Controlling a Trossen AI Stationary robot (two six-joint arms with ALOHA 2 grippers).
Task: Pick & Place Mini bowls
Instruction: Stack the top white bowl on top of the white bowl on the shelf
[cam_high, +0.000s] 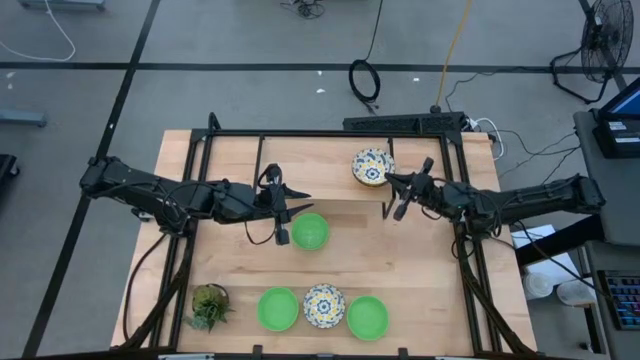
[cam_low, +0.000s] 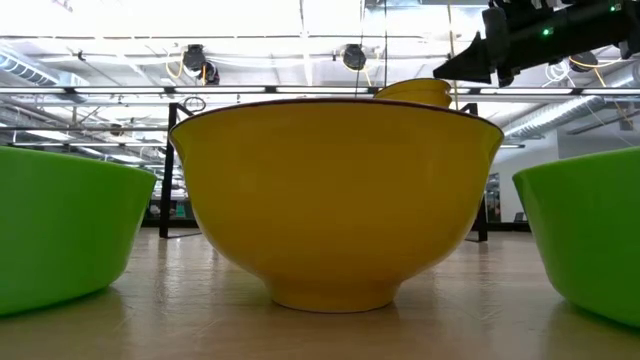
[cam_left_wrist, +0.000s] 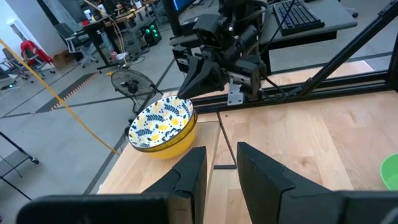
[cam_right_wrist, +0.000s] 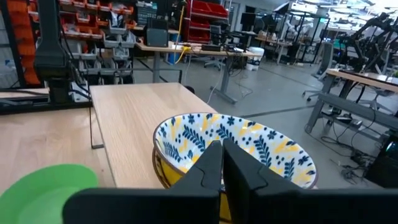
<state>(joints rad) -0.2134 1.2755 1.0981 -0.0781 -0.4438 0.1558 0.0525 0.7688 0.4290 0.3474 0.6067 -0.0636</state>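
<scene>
A floral bowl (cam_high: 372, 166) stands near the table's far edge; it also shows as the floral bowl (cam_right_wrist: 261, 146) and the floral bowl (cam_left_wrist: 160, 121). My right gripper (cam_high: 390, 182) (cam_right_wrist: 222, 146) is shut, its tips at that bowl's right rim. A green bowl (cam_high: 310, 231) rests mid-table. My left gripper (cam_high: 300, 200) (cam_left_wrist: 222, 155) hovers just beyond its far-left side, slightly open and empty. Along the near edge stand a green bowl (cam_high: 278, 308), a floral bowl (cam_high: 324, 305) (cam_low: 335, 200) and another green bowl (cam_high: 367, 317). Only these bowls show. My right gripper's shut fingertips (cam_left_wrist: 185, 93) come slanting down from the table's right side to the far floral bowl's rim (cam_left_wrist: 180, 104). I cannot tell whether they touch it. The bowl stands upright on a raised wooden shelf above the table.
A small spiky potted plant (cam_high: 209, 305) stands at the near left corner. A black metal frame (cam_high: 300, 135) runs along the far edge and down both sides. A power strip (cam_high: 405, 123) lies beyond the far edge. Bare wood lies between the mid-table bowl and the near row.
</scene>
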